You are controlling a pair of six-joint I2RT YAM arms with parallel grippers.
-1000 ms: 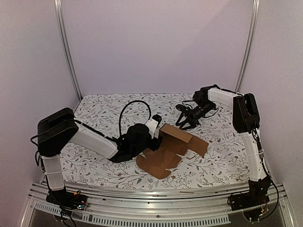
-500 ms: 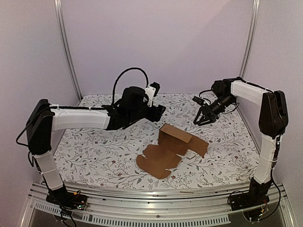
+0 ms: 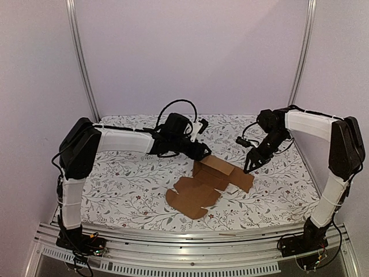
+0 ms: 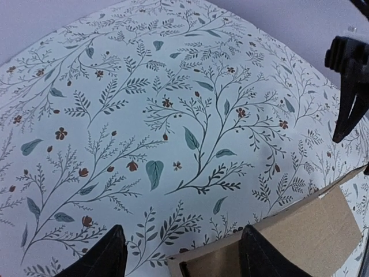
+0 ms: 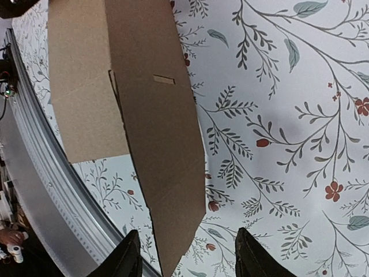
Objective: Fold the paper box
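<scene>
The paper box (image 3: 199,190) is a brown cardboard sheet lying on the floral cloth, with one panel (image 3: 216,164) standing up at its far side. My left gripper (image 3: 204,154) hangs open just behind that raised panel. The left wrist view shows its fingers (image 4: 109,254) apart, with the cardboard's edge (image 4: 300,236) by the right one. My right gripper (image 3: 248,168) is open over the box's right flap (image 3: 243,179). In the right wrist view the flap's tip (image 5: 167,173) lies below and between the spread fingers (image 5: 130,257). Neither gripper holds anything.
The floral cloth (image 3: 127,184) covers the table. A metal rail (image 3: 190,236) runs along the near edge and also shows in the right wrist view (image 5: 40,190). Frame posts (image 3: 81,63) (image 3: 302,52) and walls close in the back and sides.
My left arm lifted away from the box's left side, swung back, and came down behind the raised panel. My right gripper moved right, then down over the right flap. The box has not moved.
</scene>
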